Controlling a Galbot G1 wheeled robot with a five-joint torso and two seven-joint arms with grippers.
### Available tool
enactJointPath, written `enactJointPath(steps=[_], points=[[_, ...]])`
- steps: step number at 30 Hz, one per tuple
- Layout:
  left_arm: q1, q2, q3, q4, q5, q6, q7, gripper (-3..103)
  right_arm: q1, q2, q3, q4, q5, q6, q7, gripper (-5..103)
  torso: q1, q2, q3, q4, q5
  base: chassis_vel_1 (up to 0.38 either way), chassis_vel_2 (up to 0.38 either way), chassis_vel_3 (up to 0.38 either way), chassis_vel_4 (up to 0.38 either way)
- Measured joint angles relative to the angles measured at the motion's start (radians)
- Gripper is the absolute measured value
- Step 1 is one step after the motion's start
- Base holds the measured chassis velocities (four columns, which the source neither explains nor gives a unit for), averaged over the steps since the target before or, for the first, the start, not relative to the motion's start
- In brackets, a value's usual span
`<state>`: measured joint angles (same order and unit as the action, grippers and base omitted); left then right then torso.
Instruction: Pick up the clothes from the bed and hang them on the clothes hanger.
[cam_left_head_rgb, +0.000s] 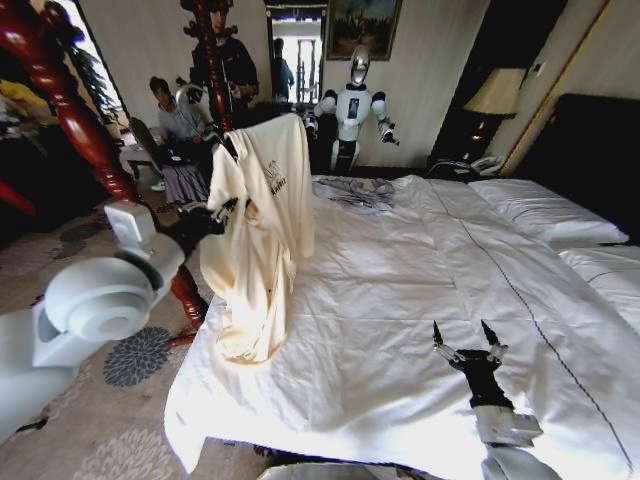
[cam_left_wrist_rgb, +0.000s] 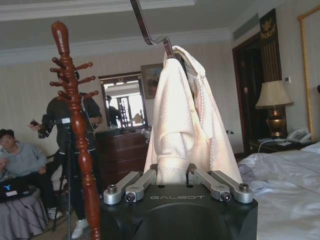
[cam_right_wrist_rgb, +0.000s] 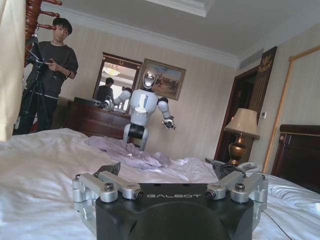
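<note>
My left hand (cam_left_wrist_rgb: 172, 186) is clamped on the cream T-shirt (cam_left_head_rgb: 262, 230), holding it up on its hanger (cam_left_wrist_rgb: 150, 31) just off the bed's (cam_left_head_rgb: 400, 330) left edge. My right hand (cam_left_head_rgb: 468, 350) hovers fingers apart near the foot edge.

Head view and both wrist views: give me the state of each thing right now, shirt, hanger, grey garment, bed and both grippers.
T-shirt: off the bed, draped over the hanger, hanging bunched.
Hanger: held up in the air inside the shirt, hook bare.
Left gripper: shut on the T-shirt's middle.
Right gripper: open, low over the bed, holding nothing.
Grey garment: lying crumpled at the bed's far side.
Bed: made, white duvet wrinkled.
Coat stand: upright, pegs bare.
</note>
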<state>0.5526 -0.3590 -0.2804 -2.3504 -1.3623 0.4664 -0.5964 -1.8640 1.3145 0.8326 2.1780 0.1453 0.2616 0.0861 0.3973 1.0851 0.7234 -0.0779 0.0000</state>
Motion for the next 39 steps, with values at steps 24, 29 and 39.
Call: enactJointPath(steps=[24, 29, 39], points=[[-0.469, 0.149, 0.042, 0.158, -0.565, 0.220, -0.280, 17, 0.000, -0.001, 0.000, 0.000, 0.000, -0.001, 0.001, 100, 0.000, 0.000, 0.000, 0.0001, 0.0000, 0.000, 0.000, 0.000, 0.000], [-0.540, 0.179, 0.043, 0.185, -0.705, 0.251, -0.324, 17, 0.000, -0.001, 0.000, 0.000, 0.000, -0.001, 0.001, 100, 0.000, 0.000, 0.000, 0.0000, 0.0001, 0.000, 0.000, 0.000, 0.000], [-0.548, 0.202, 0.046, 0.268, -0.770, 0.272, -0.371, 17, 0.000, -0.001, 0.000, 0.000, 0.000, -0.001, 0.001, 100, 0.000, 0.000, 0.000, 0.0001, 0.0000, 0.000, 0.000, 0.000, 0.000]])
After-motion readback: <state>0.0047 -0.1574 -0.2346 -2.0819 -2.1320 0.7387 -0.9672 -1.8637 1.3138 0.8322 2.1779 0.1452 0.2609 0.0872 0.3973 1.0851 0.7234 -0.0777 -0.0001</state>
